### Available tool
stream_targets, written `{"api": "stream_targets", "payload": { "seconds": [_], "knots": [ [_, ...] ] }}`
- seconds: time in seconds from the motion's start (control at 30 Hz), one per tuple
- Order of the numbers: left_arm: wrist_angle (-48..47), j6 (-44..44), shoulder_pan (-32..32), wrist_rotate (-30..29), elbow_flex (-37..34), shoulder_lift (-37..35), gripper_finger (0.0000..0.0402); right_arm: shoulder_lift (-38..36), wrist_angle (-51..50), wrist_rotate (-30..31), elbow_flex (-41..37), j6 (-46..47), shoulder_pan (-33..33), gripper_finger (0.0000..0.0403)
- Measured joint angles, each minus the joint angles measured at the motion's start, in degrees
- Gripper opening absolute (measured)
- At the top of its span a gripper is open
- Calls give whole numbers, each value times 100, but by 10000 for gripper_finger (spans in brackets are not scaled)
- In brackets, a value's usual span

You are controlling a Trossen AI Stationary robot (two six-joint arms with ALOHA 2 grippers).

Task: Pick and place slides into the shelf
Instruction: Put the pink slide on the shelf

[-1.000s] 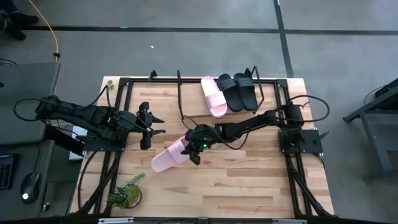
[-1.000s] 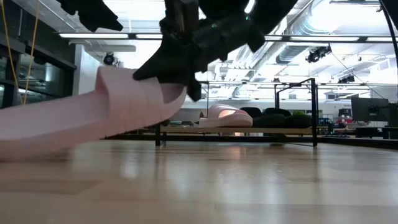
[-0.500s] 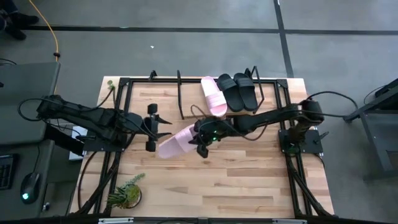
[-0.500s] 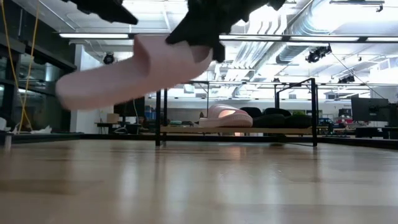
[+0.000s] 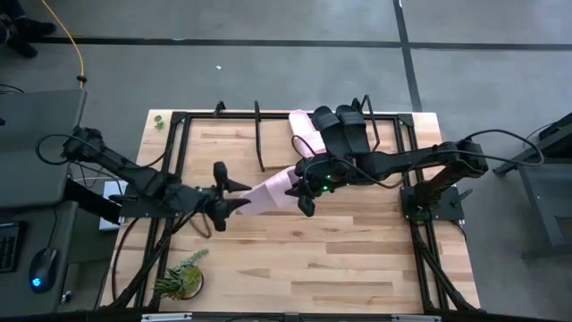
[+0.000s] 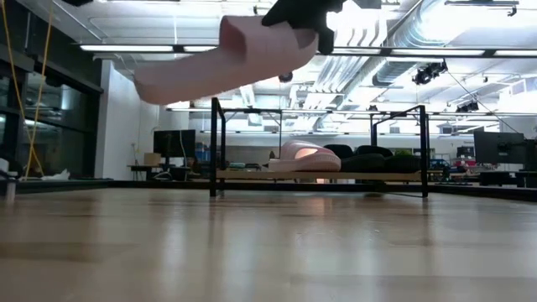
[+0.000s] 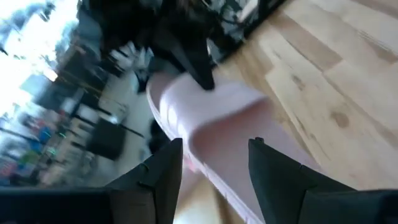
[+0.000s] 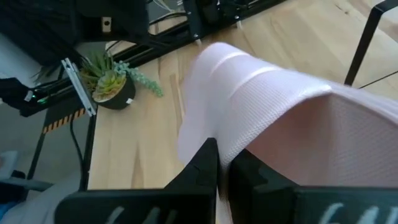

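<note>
Overhead and level views of a two-arm station at a wooden desk (image 5: 340,259). The right arm is reaching from its base at the desk's right edge, stretched long and nearly flat toward the middle, and its right gripper (image 5: 307,190) is pinching the strap of a pale pink slide (image 5: 268,194) between fingers pressed tight together; the right wrist view is showing those dark fingers (image 8: 202,171) closed on the strap's ribbed edge. The slide is hanging clear of the desk, tilted, high in the level view (image 6: 222,63), just in front of the shelf (image 5: 268,148). The left arm is extending from the desk's left side toward the centre, its left gripper (image 5: 223,195) meeting the slide's free end with fingers spread; in the left wrist view the two fingers (image 7: 163,177) are standing apart on either side of the pink sole, and contact cannot be told. On the shelf's board, the second pink slide (image 5: 302,127) and two black slides (image 5: 344,128) are lying side by side at its right end. A small potted plant (image 5: 181,279) is sitting near the desk's front-left corner.
</note>
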Motion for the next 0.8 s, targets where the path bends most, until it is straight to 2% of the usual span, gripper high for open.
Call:
{"api": "stream_targets", "payload": {
  "seconds": [0.17, 0.27, 0.37, 0.53, 0.67, 0.8],
  "knots": [
    [359, 724, -549, -480, 4, 66, 168, -14, 108, -148, 0, 44, -35, 0],
    [354, 1094, -744, -992, 3, 244, 168, -33, 338, -408, 0, 90, -136, 0],
    [456, 1530, -770, -1392, 2, 551, 168, -34, 457, -597, 0, 109, -270, 0],
    [1372, 2657, -765, -2179, 4, 1158, 168, -33, 466, -880, 0, 144, -417, 0],
    [2140, 3486, -765, -2305, 2, 1510, 168, -32, 499, -989, 0, 105, -426, 0],
    [2448, 3953, -643, -2290, 4, 1722, 168, -32, 525, -1148, 0, 96, -419, 0]
  ]
}}
